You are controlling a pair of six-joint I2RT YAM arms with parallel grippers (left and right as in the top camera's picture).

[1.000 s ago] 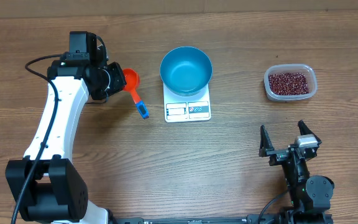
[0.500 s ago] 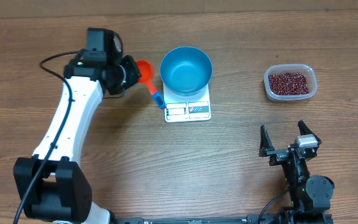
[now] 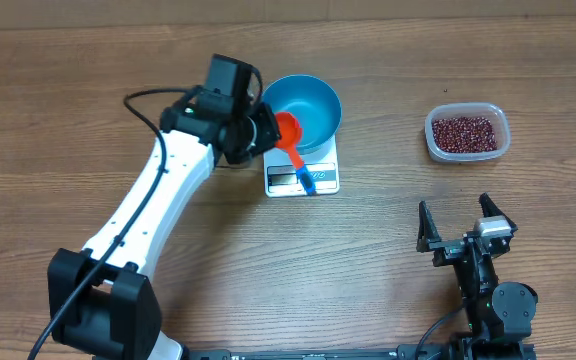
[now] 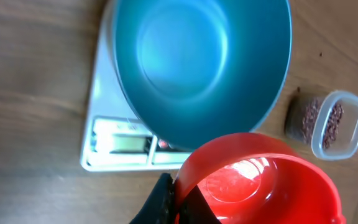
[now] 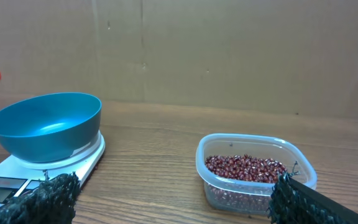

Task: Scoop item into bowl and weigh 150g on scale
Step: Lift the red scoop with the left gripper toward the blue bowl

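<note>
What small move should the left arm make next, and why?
Probably carry the red scoop in the left pincer rightward toward the tub of beans: the scoop looks empty, and the blue bowl on the scale is empty too.

1. Left arm: white shells are covering the long links, and black joints are capping each end.
2. Black cable is looping off its upper link.
3. Right arm: showing all black, with a grey block sitting on top.
4. Its fingers are wearing rough black padding.
</note>
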